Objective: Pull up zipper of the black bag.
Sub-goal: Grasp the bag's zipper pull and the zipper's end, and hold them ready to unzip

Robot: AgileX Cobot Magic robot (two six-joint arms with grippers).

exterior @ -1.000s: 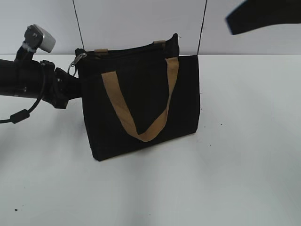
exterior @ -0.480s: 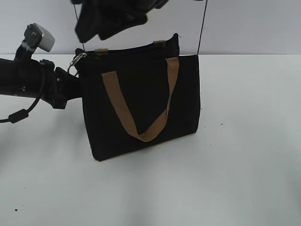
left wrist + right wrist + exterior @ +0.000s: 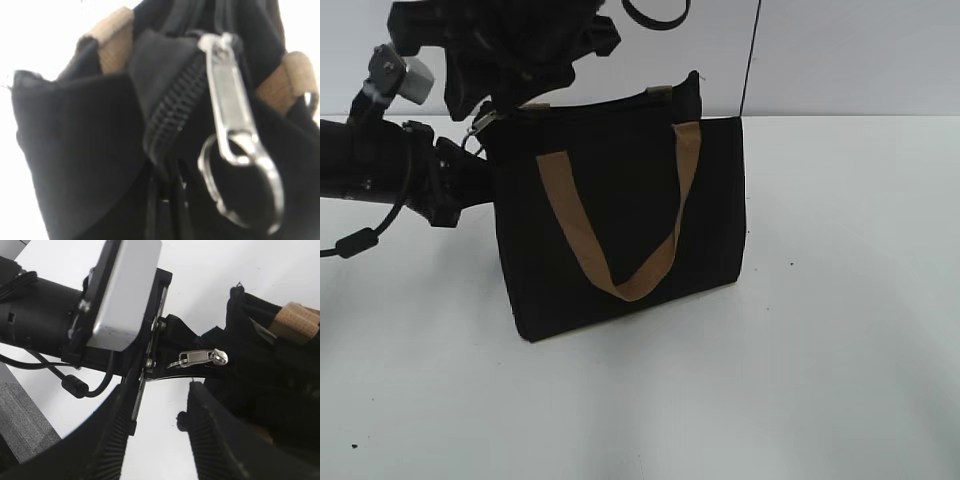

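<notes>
The black bag [image 3: 620, 210] lies on the white table, a tan strap handle [image 3: 620, 230] lying down its front. The zipper [image 3: 585, 108] runs along its top edge, with the silvery pull tab and ring [image 3: 480, 125] at the left end. My left gripper [image 3: 470, 185] is shut on the bag's left end; its wrist view shows the zipper teeth [image 3: 170, 110], the tab [image 3: 227, 100] and the jaws [image 3: 167, 210] pinching black fabric. My right gripper [image 3: 480, 95] is open and hovers just above the tab. In its wrist view the fingers [image 3: 162, 405] are a little short of the tab [image 3: 200, 359].
The left arm's white wrist camera box [image 3: 405, 75] sits close beside the right gripper and also shows in the right wrist view [image 3: 125, 290]. A black cable loop [image 3: 360, 240] hangs under the left arm. White table [image 3: 840, 330] lies to the right and front.
My right arm has swept from the upper right across to the left and down to above the bag's left end. The left arm and the bag have not moved.
</notes>
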